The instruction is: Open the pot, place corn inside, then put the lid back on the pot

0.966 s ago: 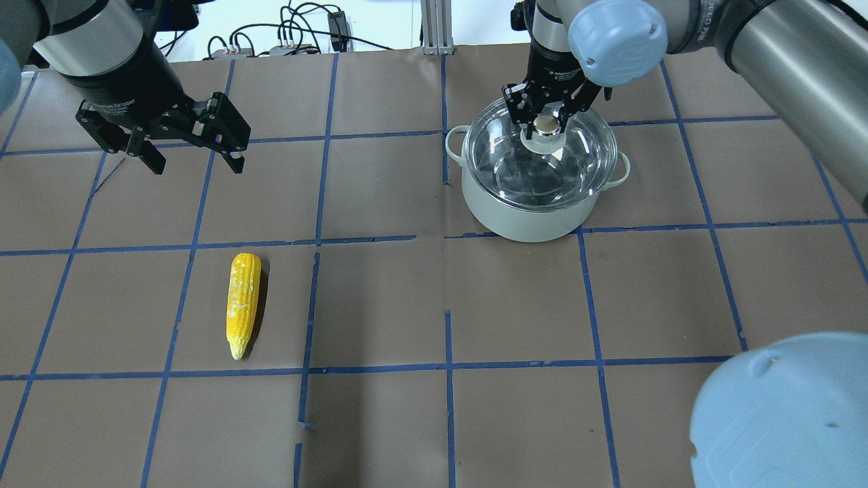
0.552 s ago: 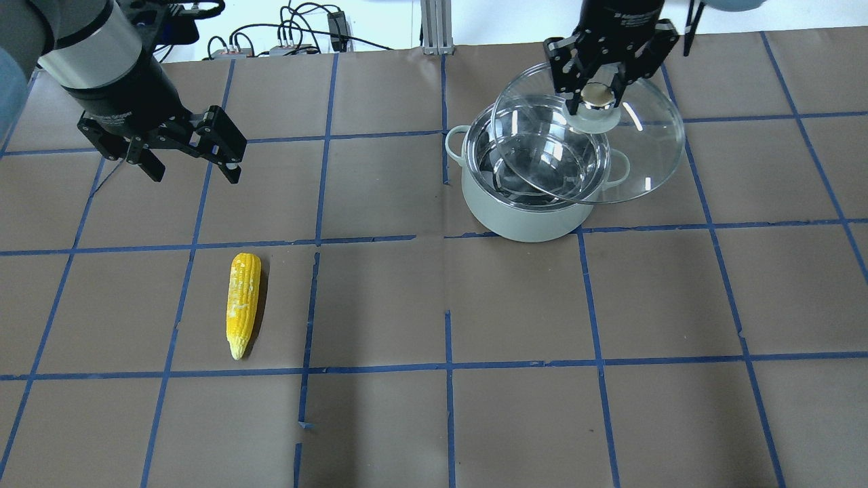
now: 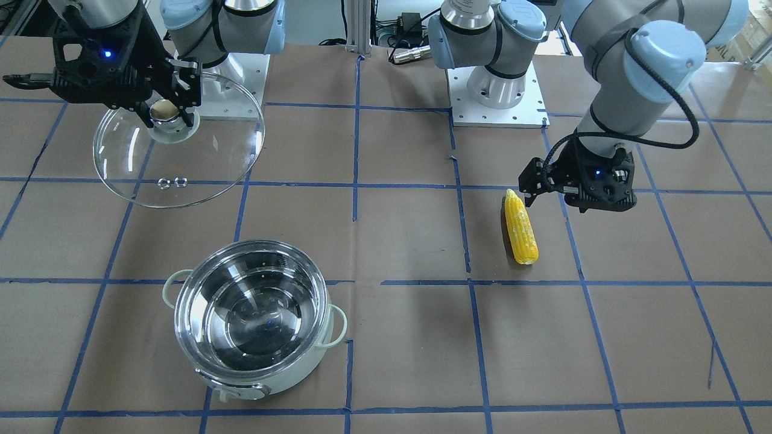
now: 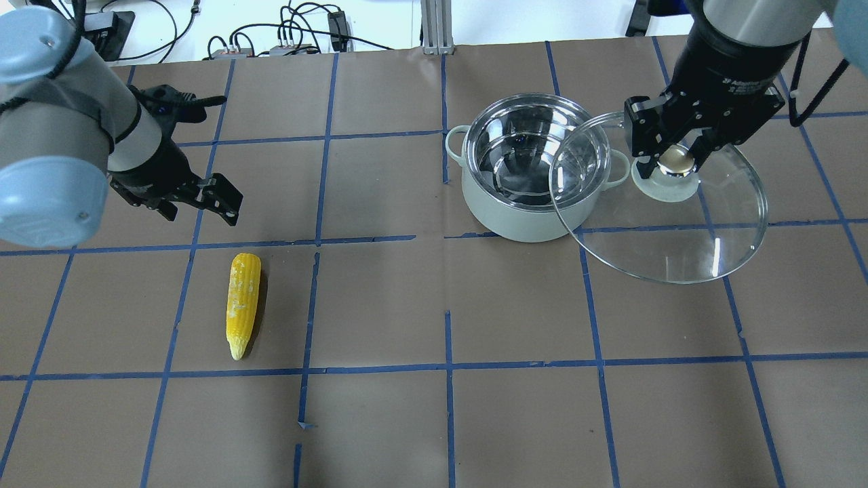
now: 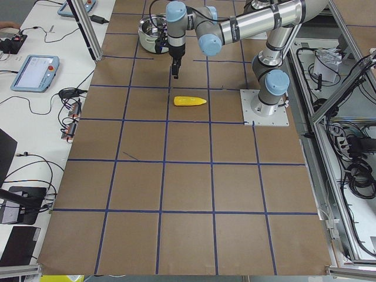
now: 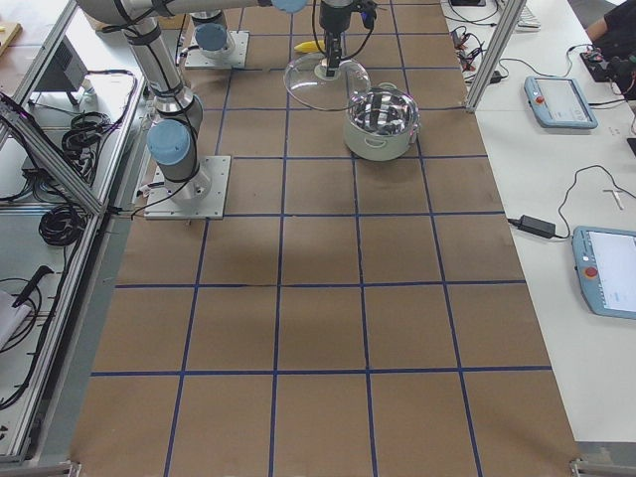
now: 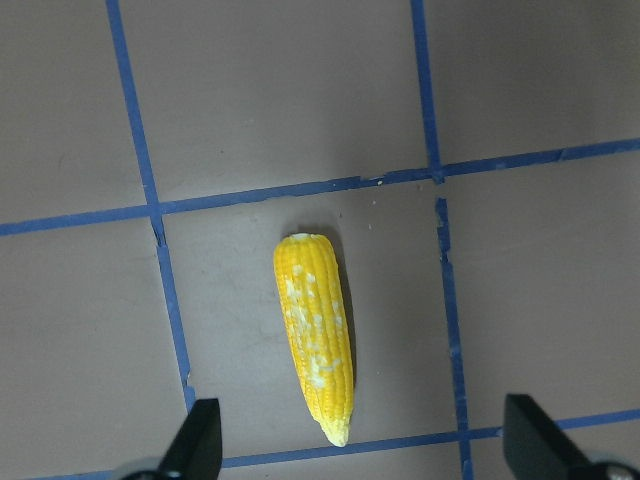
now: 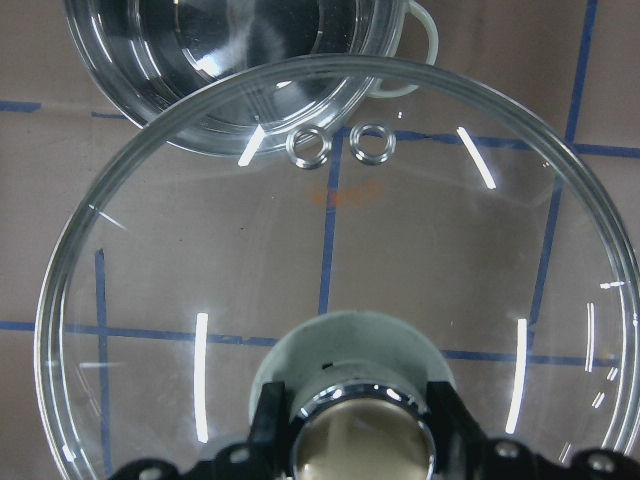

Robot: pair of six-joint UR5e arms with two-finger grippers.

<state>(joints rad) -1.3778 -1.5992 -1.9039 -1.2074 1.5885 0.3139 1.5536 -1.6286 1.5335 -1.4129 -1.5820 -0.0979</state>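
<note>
- While the right jaws clench the knob (image 4: 673,163) of the lid (image 4: 678,234), the clear glass disc hangs tilted in the air, clear of the desk (image 4: 407,305).
- The lid sits off to the robot's right of the pot (image 4: 522,220); in the overhead view its rim overlaps the pot's rim and right handle, while the front-facing view shows the lid (image 3: 181,154) and the pot (image 3: 289,374) apart.
- In the right wrist view, the knob (image 8: 350,360) is pinched between the two fingers, and the two steam-hole rings (image 8: 308,146) lie at the lid's far edge, over the pot's rim.
- The pot stands upright on the desk, uncovered, its shiny steel interior open to view.
- The corn (image 4: 243,305) lies flat on the desk on the robot's left, well apart from the pot, tapered end toward the robot.
- The left jaws are released and spread wide, hovering above the desk near the corn's blunt end without touching it; the left wrist view looks straight down on the corn (image 7: 314,335).
</note>
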